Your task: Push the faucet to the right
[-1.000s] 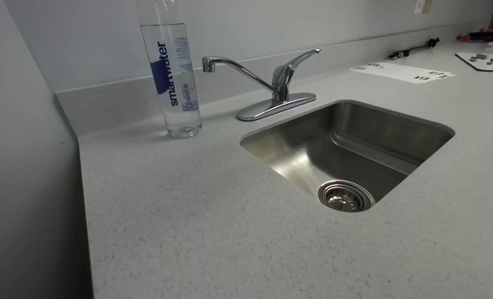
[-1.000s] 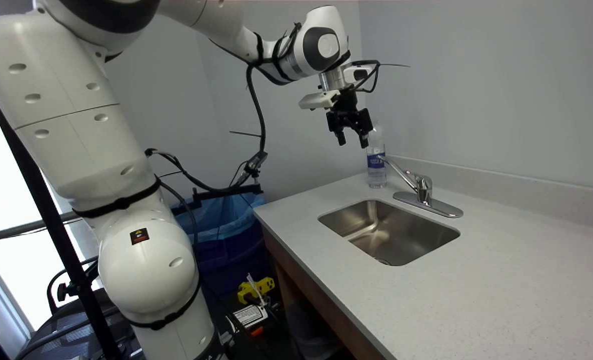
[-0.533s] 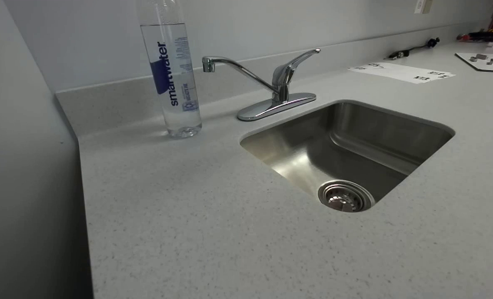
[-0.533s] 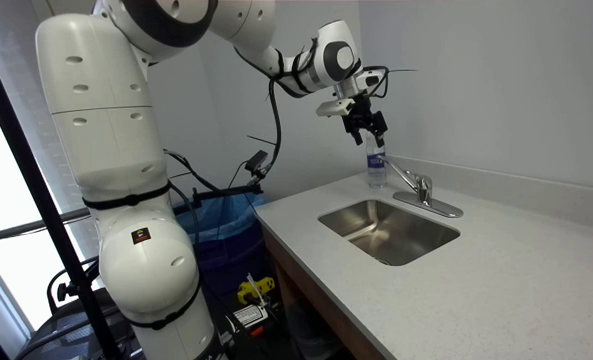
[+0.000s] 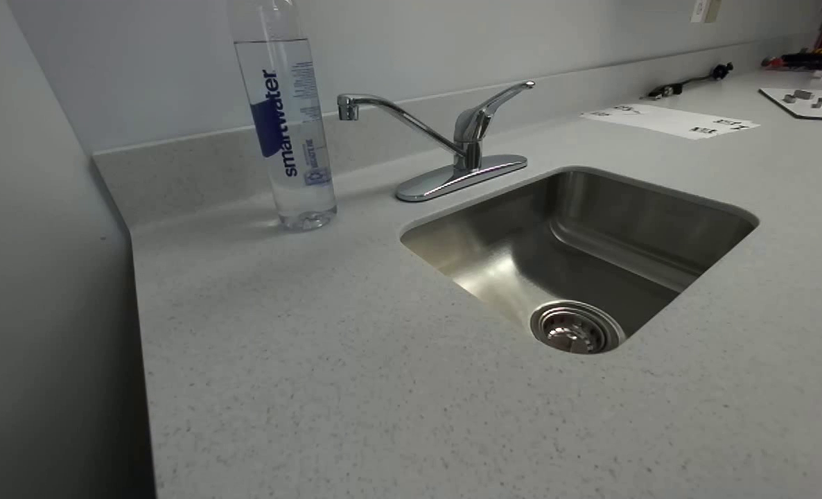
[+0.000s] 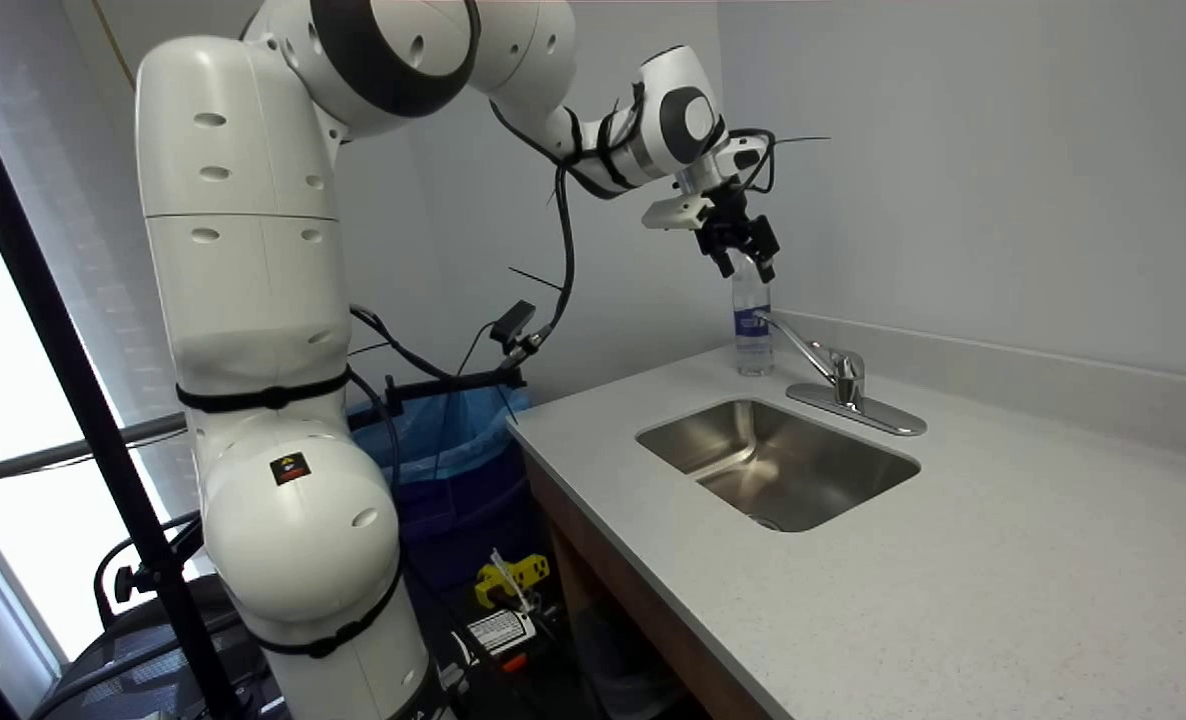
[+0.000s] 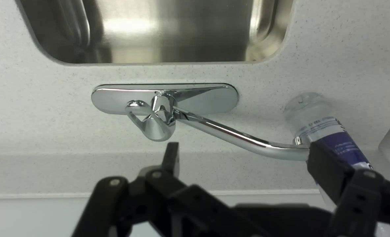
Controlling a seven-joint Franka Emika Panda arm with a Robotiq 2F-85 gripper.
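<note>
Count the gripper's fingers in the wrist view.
2: one finger below the faucet in the picture, the other finger partly covering the water bottle; none appears hidden.

In an exterior view, shows the gripper (image 6: 745, 273) farther to the right than a second ago, with most of the shift in the first half second and a slight rise in the latter half. Now covers more of the top of the water bottle (image 6: 753, 352) by line of sight. Shows the white arm (image 6: 253, 280) swung rightward and more upright, the dark cable (image 6: 568, 235) farther right, and more of the black pole (image 6: 53, 320) uncovered.
</note>
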